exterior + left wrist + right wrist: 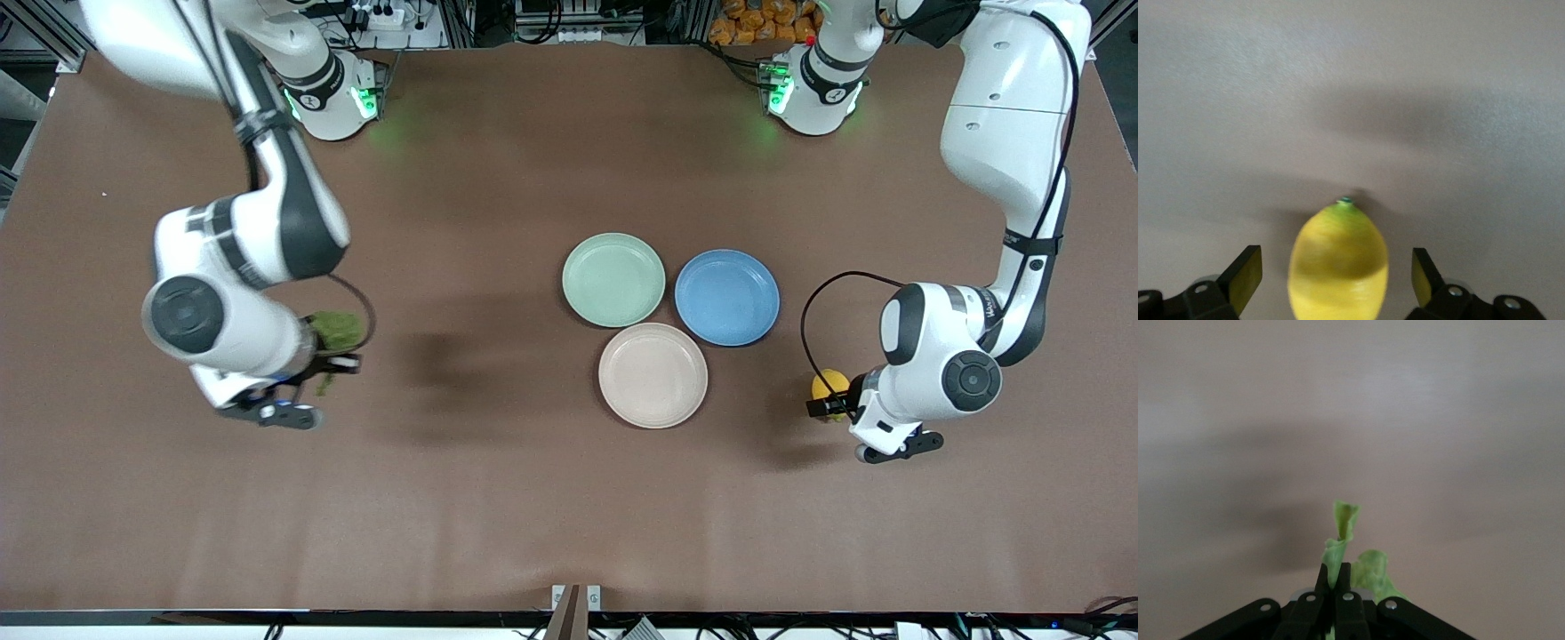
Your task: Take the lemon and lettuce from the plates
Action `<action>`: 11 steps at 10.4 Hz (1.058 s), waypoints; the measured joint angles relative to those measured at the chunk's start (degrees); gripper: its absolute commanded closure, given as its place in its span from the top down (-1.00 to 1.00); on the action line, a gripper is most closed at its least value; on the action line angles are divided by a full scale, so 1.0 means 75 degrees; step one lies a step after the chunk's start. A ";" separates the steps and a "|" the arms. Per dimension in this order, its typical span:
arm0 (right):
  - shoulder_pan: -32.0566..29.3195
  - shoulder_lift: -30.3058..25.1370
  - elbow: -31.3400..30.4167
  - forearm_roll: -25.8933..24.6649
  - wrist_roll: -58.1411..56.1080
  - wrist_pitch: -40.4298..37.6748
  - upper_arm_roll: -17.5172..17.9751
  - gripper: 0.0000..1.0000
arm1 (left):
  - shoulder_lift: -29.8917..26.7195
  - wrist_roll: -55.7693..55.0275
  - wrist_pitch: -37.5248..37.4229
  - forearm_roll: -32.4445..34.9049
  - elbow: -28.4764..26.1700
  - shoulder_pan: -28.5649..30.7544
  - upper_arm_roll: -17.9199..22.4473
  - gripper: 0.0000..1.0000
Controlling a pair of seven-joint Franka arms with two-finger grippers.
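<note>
My left gripper (828, 397) is open toward the left arm's end of the table. The yellow lemon (829, 382) sits between its fingers. In the left wrist view the lemon (1338, 263) has a clear gap to each finger (1245, 277); I cannot tell whether it rests on the table. My right gripper (331, 357) is shut on the green lettuce (336, 329) over the bare table toward the right arm's end. In the right wrist view the lettuce (1345, 520) sticks out past the closed gripper (1336, 572). The mint green plate (613, 279) and the beige plate (653, 375) are empty.
A bright blue plate (727, 297), also empty, lies close to the two other plates in the middle of the brown table (498, 498). The beige plate lies nearest the front camera. The arm bases stand along the table's top edge.
</note>
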 measured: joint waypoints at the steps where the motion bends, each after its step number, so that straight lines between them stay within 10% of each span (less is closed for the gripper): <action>1: -0.0253 0.0027 -0.0437 0.0004 -0.0570 0.0588 -0.0202 -1.00 | -0.0040 -0.0032 0.0000 0.0000 0.0007 0.0009 -0.0005 1.00; 2: -0.0502 0.0083 -0.0972 0.0006 -0.0913 0.1466 -0.0270 -1.00 | -0.0093 -0.0104 -0.0001 0.0000 -0.0032 0.0006 -0.0015 1.00; 4: -0.0724 0.0374 -0.1815 0.0006 -0.1093 0.3065 -0.0286 0.99 | -0.0405 -0.0221 0.0035 0.0000 -0.0360 0.0005 -0.0042 1.00; 7: -0.0703 0.0690 -0.1818 0.0006 -0.1093 0.3821 -0.0457 1.00 | -0.1882 -0.0319 0.0780 0.0000 -0.2134 0.0015 -0.0053 1.00; 11: -0.0341 0.0357 0.0419 -0.0002 -0.1130 0.0641 -0.1105 1.00 | -0.3945 -0.1004 0.1074 0.0000 -0.4122 0.0002 -0.0443 1.00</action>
